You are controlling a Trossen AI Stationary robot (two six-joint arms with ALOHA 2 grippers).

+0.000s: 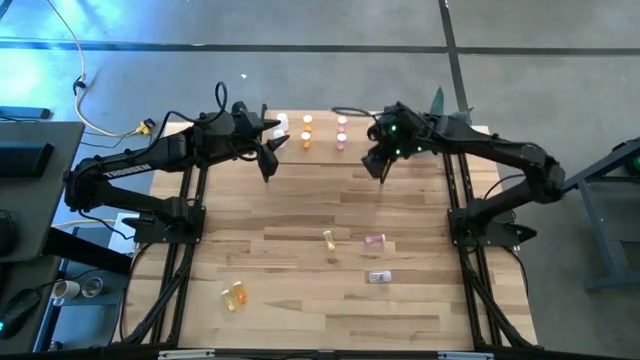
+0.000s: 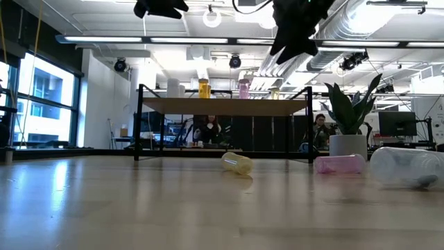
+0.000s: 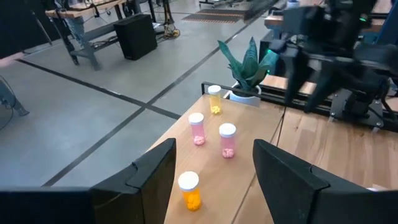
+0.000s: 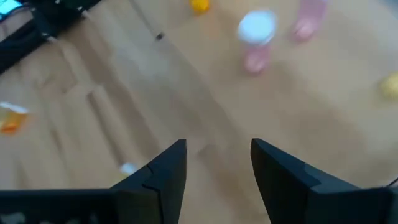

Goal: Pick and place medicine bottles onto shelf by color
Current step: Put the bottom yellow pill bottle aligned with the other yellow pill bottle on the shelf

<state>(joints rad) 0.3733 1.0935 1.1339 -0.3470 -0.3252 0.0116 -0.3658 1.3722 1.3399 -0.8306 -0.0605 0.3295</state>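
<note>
The shelf point(image 1: 323, 132) stands at the table's far edge with several bottles upright on its top: orange point(image 1: 306, 139), pink point(image 1: 341, 140) and a yellow one point(image 3: 214, 99). Lying on the table are a yellow bottle point(image 1: 328, 238), a pink one point(image 1: 374, 240), a clear one point(image 1: 379, 277) and an orange and yellow pair point(image 1: 235, 295). My left gripper point(image 1: 269, 163) is open and empty, above the shelf's left end. My right gripper point(image 1: 383, 172) is open and empty, above the table in front of the shelf's right end.
A potted plant point(image 3: 245, 62) stands on the table's far right corner. Black frame rails point(image 1: 190, 230) run along both sides of the table. The wooden tabletop point(image 1: 300, 200) between the shelf and the lying bottles is bare. People sit in the room behind point(image 2: 320, 128).
</note>
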